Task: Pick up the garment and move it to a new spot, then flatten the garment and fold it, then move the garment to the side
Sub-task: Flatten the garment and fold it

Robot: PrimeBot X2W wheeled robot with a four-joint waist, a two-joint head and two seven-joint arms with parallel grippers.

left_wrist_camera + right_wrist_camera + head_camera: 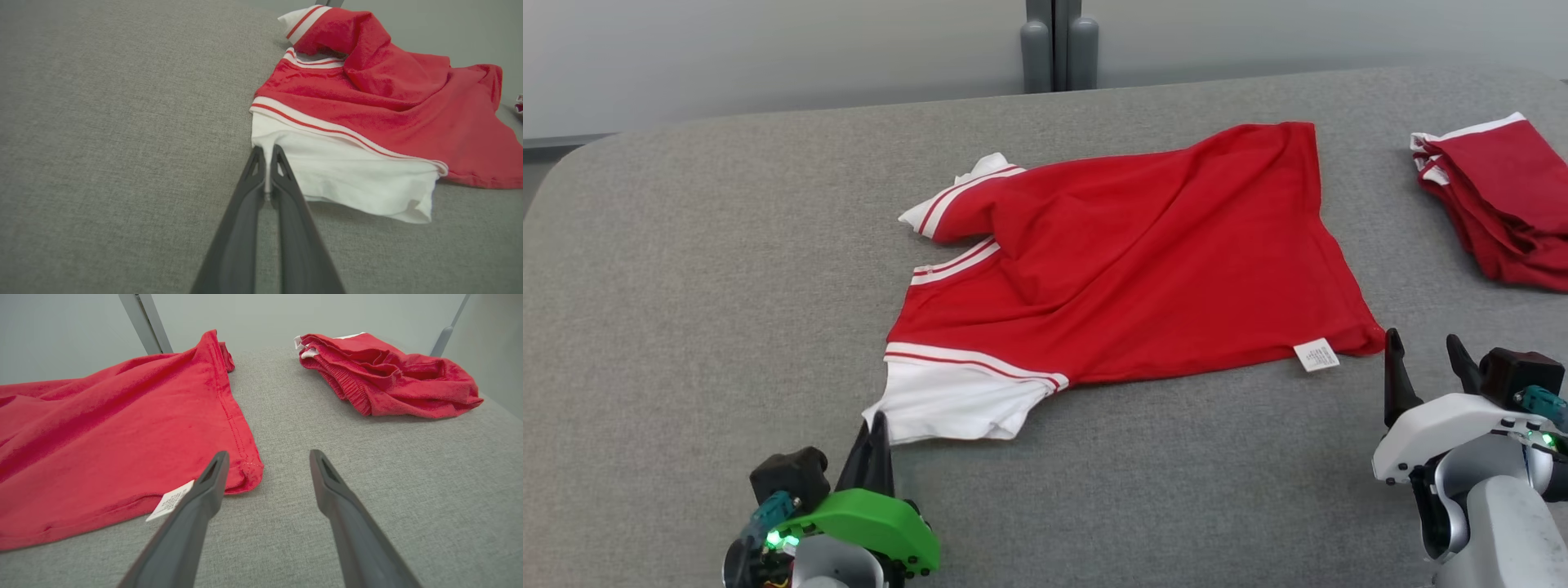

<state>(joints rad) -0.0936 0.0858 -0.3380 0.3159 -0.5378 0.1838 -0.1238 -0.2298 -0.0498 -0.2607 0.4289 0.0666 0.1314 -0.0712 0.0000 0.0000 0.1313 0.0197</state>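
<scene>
Now the red garment [1127,253] is lying spread across the middle of the grey table [686,286], with its white sleeve [947,404] pointing toward the robot's left and its hem facing right. The left gripper [876,425] is pinching the near corner of that white sleeve, its two fingers pressed together on the cloth. The right gripper [1423,339] is standing with its jaws wide apart and nothing between them, just beside the hem corner and near the white label [1316,355]. A folded red pile [1503,204] is resting well apart at the table's far right.
</scene>
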